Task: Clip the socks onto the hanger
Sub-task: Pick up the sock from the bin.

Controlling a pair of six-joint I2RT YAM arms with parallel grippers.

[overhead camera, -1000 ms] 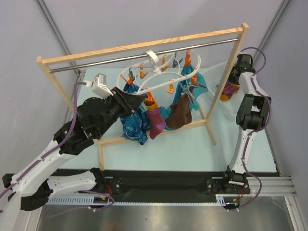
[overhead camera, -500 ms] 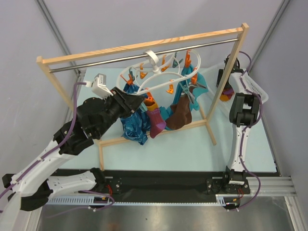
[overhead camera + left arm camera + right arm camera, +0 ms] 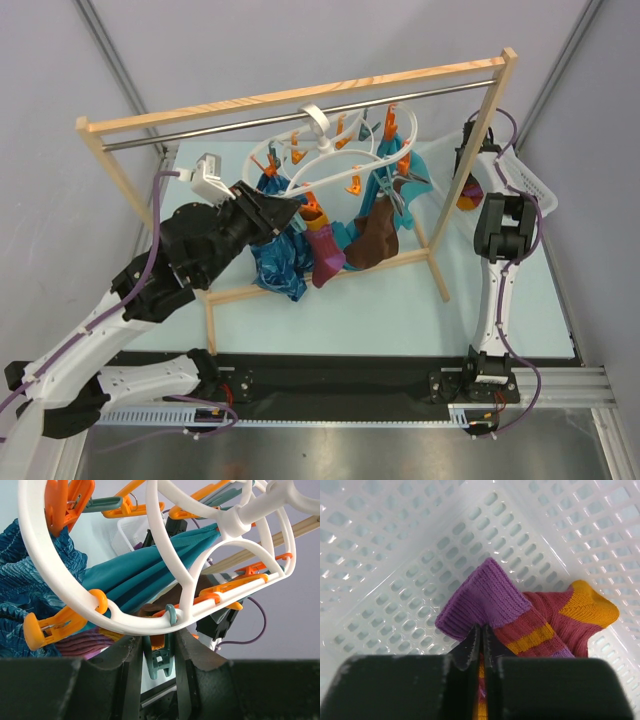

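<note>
1. Left pincer (image 3: 159, 641): pinches a grey-teal clip (image 3: 161, 661), one finger against each side. In the top view its tips are lost among the hung cloth.
2. Blue patterned cloth (image 3: 280, 262): hangs crumpled at the hanger's left side.
3. Hanger (image 3: 335, 150): white looped rings, hooked over the metal bar of the wooden rack (image 3: 290, 97), above the bench (image 3: 350, 310). The left wrist view cuts the rings off at the top.
4. Striped sock (image 3: 325, 255): hangs near the hanger's middle. Long axis up and down, free end towards the bench's near edge. Which clip holds it is hard to make out.
5. Brown sock (image 3: 372, 240): hangs just beside the striped one, free end down and to the left.
6. Teal cloth (image 3: 418, 178): hangs at the hanger's right side.
7. Basket (image 3: 522, 182): white, perforated, on the bench beyond the rack's right post. Partly covered by the right arm.
8. Second striped sock (image 3: 520, 612): lies in the basket. In the wrist view its long axis runs left to right, purple cuff to the left, orange end to the right. Part of it is under the fingers.
9. Right pincer (image 3: 481, 632): pressed together on the purple cuff. From above, the post hides its tips.
</note>
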